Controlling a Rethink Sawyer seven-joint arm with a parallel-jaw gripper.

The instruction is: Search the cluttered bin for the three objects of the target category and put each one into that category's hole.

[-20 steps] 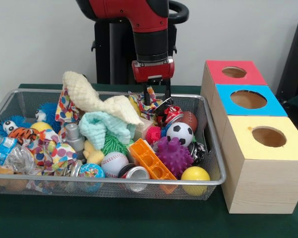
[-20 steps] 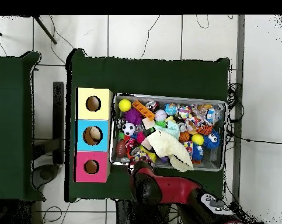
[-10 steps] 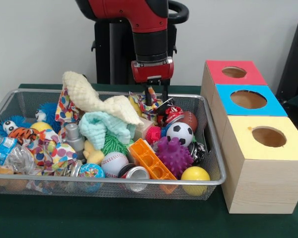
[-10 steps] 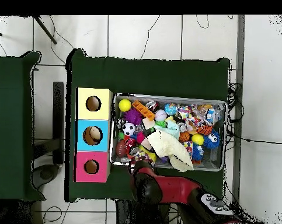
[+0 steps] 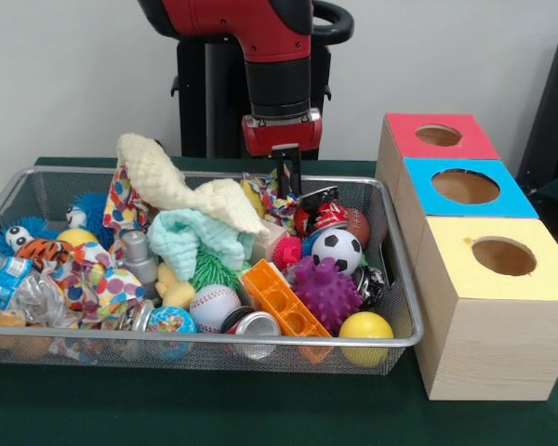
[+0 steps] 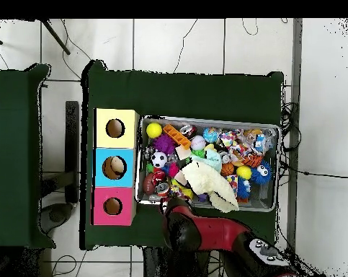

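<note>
A red and black arm (image 5: 277, 56) is being held upright over the far rim of a silver wire-mesh bin (image 5: 214, 342), which is sitting on a dark green table (image 5: 214, 409). Its black gripper (image 5: 292, 184) is being shown with the fingers drawn close together, their tips reaching down to a crumpled, multicoloured wrapper (image 5: 281, 203) at the back of the bin; whether anything is being pinched cannot be told. Just beside the tips, a red printed can (image 5: 327, 214) and a small brown football (image 5: 357, 224) are lying among the clutter. Nearer the front, a black-and-white soccer ball (image 5: 337, 249), a purple spiky ball (image 5: 327, 293), a smooth yellow ball (image 5: 365, 328), a white baseball (image 5: 214, 305) and an orange plastic block (image 5: 281, 297) are being crowded together. A cream textured cloth (image 5: 181, 186) is draped over the middle of the heap, above a mint green cloth (image 5: 195, 237). Just beside the bin, three wooden boxes are standing in a row, each with a round hole in its top: a red-topped box (image 5: 405, 125), a blue-topped box (image 5: 420, 177) and a yellow-topped box (image 5: 456, 269). Which category is being sought cannot be told.
</note>
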